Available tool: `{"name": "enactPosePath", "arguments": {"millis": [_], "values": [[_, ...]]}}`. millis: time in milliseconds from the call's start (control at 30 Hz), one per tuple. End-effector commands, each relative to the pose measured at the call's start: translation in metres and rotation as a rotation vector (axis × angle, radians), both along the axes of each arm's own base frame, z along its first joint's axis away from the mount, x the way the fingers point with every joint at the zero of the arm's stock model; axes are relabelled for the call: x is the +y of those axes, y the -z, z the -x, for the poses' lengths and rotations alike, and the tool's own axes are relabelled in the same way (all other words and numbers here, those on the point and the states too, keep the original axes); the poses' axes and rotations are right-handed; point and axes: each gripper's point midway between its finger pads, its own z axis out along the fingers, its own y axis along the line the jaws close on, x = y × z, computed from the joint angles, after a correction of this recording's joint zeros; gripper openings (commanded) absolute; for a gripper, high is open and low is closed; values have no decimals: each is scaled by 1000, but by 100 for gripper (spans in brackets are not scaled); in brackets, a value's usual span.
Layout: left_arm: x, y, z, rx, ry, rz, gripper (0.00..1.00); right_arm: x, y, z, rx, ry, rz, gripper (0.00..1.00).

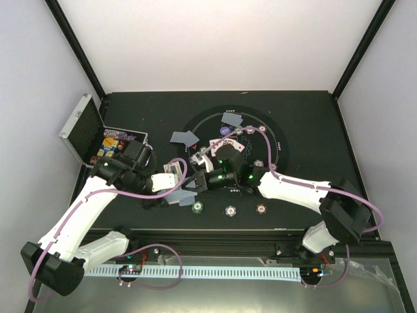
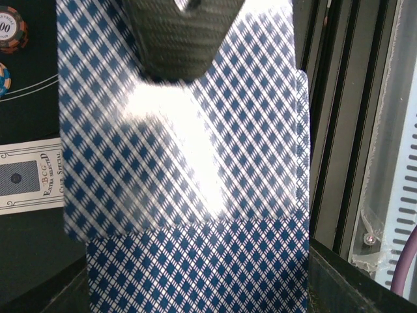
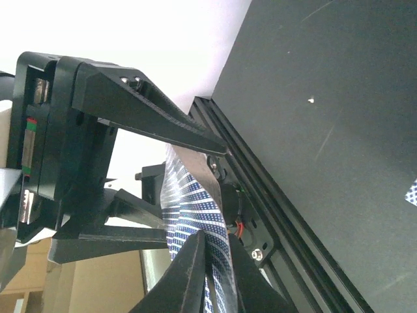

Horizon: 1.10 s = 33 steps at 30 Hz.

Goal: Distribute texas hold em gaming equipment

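The left gripper (image 3: pixel 195 195) is clamped on a stack of playing cards (image 2: pixel 195 215) held between its fingers. The right gripper (image 3: pixel 216 244), right against it, has its fingers pinched together on that stack's edge.

**Item count, table top**

Poker chips (image 1: pixel 230 210), near row: 3 (one green, one white, one red-brown). There are more chips in the silver case (image 1: pixel 81 127), too small to count.

Playing cards (image 1: pixel 184 139): 2 back-up groups on the far mat, plus 1 bundle of at least 2 overlapping cards. Cards per group cannot be resolved.

Red triangle marker (image 1: pixel 193 149): 1.

Silver case: 1.

Round mat (image 1: pixel 277 134): 1.
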Motion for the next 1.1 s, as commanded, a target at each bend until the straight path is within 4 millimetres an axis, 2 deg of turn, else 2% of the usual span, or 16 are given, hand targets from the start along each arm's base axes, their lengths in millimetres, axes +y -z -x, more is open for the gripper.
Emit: {"name": "enactPosePath", "arguments": {"millis": [0, 400, 567, 800, 933, 1067], "values": [[-7, -14, 0, -19, 16, 56, 2, -22, 22, -18, 9, 88, 123, 8], [-6, -12, 1, -17, 14, 51, 2, -56, 7, -45, -1, 143, 85, 3], [-6, -12, 1, -16, 14, 50, 2, -105, 16, -97, -24, 266, 133, 3], [-6, -11, 0, -14, 13, 46, 2, -186, 61, -198, -7, 442, 327, 4], [-5, -10, -1, -16, 9, 38, 2, -209, 93, -242, 40, 478, 404, 4], [-4, -10, -1, -19, 9, 32, 2, -219, 121, -267, 94, 491, 448, 3]]}}
